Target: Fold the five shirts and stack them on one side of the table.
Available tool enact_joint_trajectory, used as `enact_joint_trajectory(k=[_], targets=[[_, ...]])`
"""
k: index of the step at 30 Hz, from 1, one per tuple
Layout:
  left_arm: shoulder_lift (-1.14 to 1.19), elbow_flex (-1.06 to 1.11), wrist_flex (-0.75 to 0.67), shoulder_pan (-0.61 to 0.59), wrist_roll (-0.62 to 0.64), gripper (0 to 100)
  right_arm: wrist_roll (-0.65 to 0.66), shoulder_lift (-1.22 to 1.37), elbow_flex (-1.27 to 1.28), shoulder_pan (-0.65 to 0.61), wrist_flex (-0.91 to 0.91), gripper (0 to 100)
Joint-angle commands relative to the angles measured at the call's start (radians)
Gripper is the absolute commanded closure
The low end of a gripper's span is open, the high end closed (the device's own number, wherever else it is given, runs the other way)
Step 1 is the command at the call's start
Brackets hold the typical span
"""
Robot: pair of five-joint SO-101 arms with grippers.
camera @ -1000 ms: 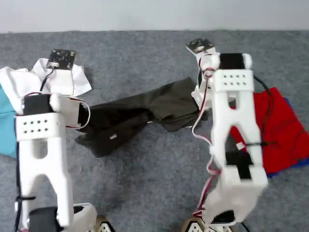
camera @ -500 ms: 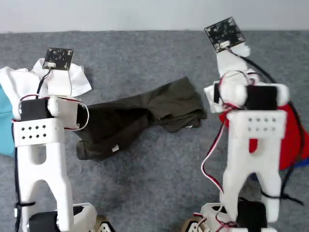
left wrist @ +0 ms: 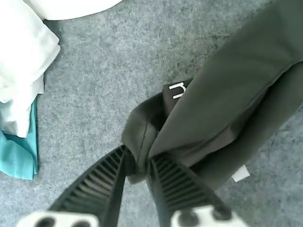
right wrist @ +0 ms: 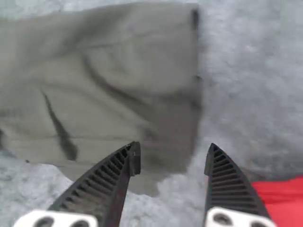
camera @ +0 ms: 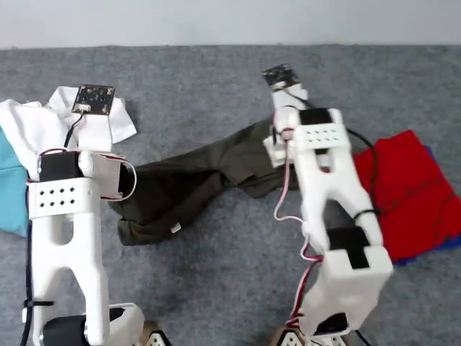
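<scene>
**Desk layout.** The grey felt-covered desk (camera: 216,288) carries several garments. A crumpled dark olive cloth shirt (camera: 194,184) lies across the middle of the desk, stretched between the two arms. A white cloth shirt (camera: 29,122) sits at the far left, partly overlapping a teal cloth shirt (camera: 11,194) at the left edge. A folded red cloth shirt (camera: 403,194) lies on the right side, on top of a blue garment (camera: 436,247) of which a thin margin shows.

**Left end effector** (left wrist: 138,165). The two ribbed black fingers are nearly closed and pinch a bunched fold at the left end of the dark olive shirt. A small white tag shows on the fabric just beside the pinched fold. The white and teal shirts lie near it, apart from the grasped fabric.

**Right end effector** (right wrist: 173,158). The fingers are spread wide and grip nothing. It is positioned over the right end of the dark olive shirt, near that shirt's edge, with the corner of the red shirt just beside one finger.
</scene>
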Motion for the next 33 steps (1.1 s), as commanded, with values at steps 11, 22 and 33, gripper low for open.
enact_joint_trajectory(k=[11,22,33], targets=[[-0.028,0.007,-0.021,-0.002,-0.008,99,-0.011,0.12,-0.106,-0.039,0.031,78.2],[-0.029,0.114,-0.115,-0.002,-0.008,99,-0.009,0.102,-0.106,0.027,0.031,98.6],[-0.035,0.111,-0.118,-0.002,-0.008,99,-0.002,-0.231,-0.106,0.03,0.119,99.0]])
